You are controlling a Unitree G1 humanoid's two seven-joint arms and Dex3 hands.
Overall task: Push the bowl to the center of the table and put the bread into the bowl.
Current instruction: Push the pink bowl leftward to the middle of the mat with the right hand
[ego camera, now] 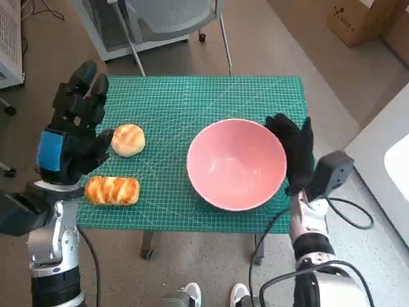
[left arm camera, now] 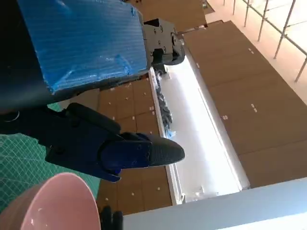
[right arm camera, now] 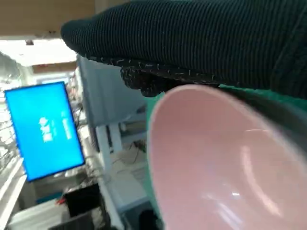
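The pink bowl (ego camera: 236, 163) stands empty on the right half of the green mat (ego camera: 192, 102). My right hand (ego camera: 295, 151) in its black glove lies flat against the bowl's right rim, fingers stretched. The right wrist view shows the bowl (right arm camera: 220, 167) right under the glove (right arm camera: 192, 43). A round bread roll (ego camera: 128, 140) and a long braided bread (ego camera: 112, 190) lie at the mat's left. My left hand (ego camera: 73, 128) hovers just left of the round roll, fingers spread, holding nothing. In the left wrist view the bowl's rim (left arm camera: 53, 201) shows below my fingers (left arm camera: 120, 143).
A grey chair (ego camera: 172, 19) stands behind the table's far edge. A cardboard box (ego camera: 364, 22) sits on the floor at the far right. A white surface (ego camera: 390, 166) borders the right side. Feet (ego camera: 211, 295) show below the table's near edge.
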